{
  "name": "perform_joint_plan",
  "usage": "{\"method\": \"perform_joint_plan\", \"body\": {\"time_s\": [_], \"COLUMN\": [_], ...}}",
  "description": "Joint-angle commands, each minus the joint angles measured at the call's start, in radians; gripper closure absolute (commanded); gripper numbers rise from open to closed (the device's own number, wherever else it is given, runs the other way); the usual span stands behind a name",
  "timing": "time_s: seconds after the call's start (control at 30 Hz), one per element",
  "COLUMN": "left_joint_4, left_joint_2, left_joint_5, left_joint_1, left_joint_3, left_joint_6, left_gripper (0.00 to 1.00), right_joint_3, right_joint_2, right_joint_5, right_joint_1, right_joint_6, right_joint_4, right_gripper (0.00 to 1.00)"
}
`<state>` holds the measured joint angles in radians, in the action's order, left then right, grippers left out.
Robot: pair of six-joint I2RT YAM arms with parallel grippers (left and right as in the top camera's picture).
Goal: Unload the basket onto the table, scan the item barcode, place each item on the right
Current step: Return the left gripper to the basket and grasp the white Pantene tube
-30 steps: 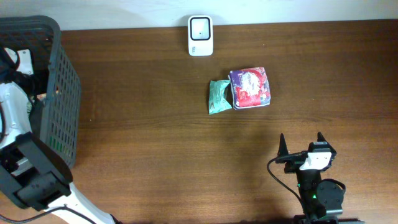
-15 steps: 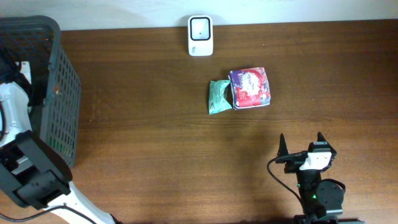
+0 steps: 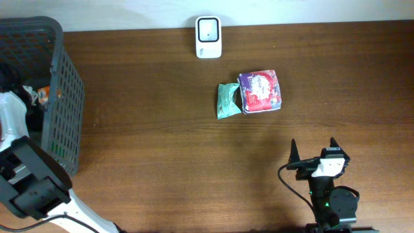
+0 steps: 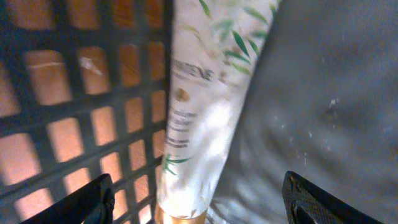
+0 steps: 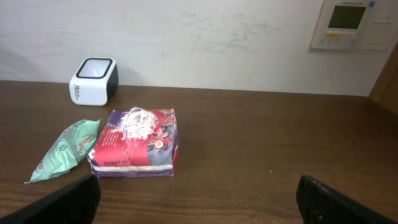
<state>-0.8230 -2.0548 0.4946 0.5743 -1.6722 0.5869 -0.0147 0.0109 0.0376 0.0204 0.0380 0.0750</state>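
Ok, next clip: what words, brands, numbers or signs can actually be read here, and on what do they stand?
"PANTENE": faint, running along the white leaf-printed tube; the smaller lines beneath it are blurred.
Purple and red pack: printed, but too small to read.
Green packet: a triangle mark shows, wording unreadable.
White scanner: side label too small to read.
Wall panel: display and buttons unreadable.

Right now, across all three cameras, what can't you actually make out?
Overhead: basket contents, hidden by its mesh wall and the left arm.
Left wrist: white tube, lower end cut off by the frame edge, small print blurred, no barcode showing.
Right wrist: purple pack and green pouch, barcodes not visible.
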Motion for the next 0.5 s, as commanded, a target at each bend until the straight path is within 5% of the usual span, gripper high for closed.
{"method": "perform_joint_plan", "body": {"time_s": [0.0,0.2,0.27,0.43,0.47], "left_joint_4": [0.006,0.053,0.054,0.028,0.019], "left_joint_2": [-0.061,-0.096,-0.098,-0.129,-0.139], "left_joint_5": [0.0,-0.002,-0.025,-0.219,-0.218], "left_joint_1": [0.025,0.068,0.079,0.117,0.121], "left_joint_3": [0.023,0.024,0.024,0.055,0.063], "left_joint_6": [0.057,0.057,0.057,0.0,-0.001], "left_gripper": [0.16,0.16,0.28,0.39,0.55], "right_joint_3": [0.009,0.009,0.009,0.009,0.009], "right_joint_2": [-0.007,-0.007,-0.007,-0.007,-0.007], "right_joint_5": [0.012,0.012,0.012,0.012,0.012], "right_joint_1": [0.005,0.005,0.005,0.005,0.005], "right_joint_6": [0.007,0.007,0.007,0.007,0.007], "right_joint_4": [0.003,0.002,0.002,0.003,0.003], "right_gripper": [0.01,0.01,0.01,0.01,0.01]}}
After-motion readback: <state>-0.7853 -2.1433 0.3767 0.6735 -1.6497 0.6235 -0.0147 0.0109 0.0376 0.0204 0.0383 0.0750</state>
